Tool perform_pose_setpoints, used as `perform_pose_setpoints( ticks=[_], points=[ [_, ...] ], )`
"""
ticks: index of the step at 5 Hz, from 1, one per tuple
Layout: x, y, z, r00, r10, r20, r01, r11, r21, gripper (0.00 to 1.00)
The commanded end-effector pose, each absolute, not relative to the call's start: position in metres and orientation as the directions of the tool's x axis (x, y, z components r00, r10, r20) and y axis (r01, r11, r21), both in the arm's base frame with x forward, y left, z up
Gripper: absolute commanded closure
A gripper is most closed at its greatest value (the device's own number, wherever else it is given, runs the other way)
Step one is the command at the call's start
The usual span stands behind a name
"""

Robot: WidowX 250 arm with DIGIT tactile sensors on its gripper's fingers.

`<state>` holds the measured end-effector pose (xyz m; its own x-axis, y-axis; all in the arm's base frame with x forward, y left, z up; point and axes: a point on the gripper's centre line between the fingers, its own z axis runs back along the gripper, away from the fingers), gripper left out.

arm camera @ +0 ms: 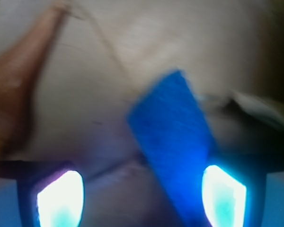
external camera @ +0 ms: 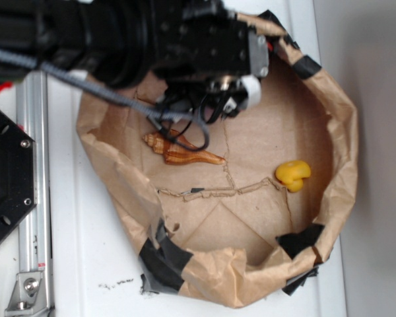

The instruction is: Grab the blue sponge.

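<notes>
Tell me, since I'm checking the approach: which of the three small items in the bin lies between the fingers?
The blue sponge: it runs between the fingers in the wrist view. The seashell sits off to one side and the yellow duck farther away.

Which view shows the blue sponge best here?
The wrist view: the blue sponge lies diagonally between the fingers of the open gripper, though blurred. The exterior view shows none of it; the arm hides that spot.
</notes>
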<state>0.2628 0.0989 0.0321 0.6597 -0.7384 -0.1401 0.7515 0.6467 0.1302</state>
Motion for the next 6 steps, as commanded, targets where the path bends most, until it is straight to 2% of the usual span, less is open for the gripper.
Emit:
perform_pose_setpoints(
  ticks=[1,3,5,6],
  points=[
    [0.255,0.111,0.004,0.691,-0.691,-0.214,0.722,0.676,0.149,1.0],
    [0.253,0.096,0.023,0.697,-0.697,-0.168,0.717,0.674,0.175,1.0],
    [0.263,0.071,0.075,0.715,-0.697,-0.058,0.689,0.688,0.231,1.0],
    [0.267,0.058,0.109,0.73,-0.683,0.011,0.655,0.705,0.271,0.14]
  ],
)
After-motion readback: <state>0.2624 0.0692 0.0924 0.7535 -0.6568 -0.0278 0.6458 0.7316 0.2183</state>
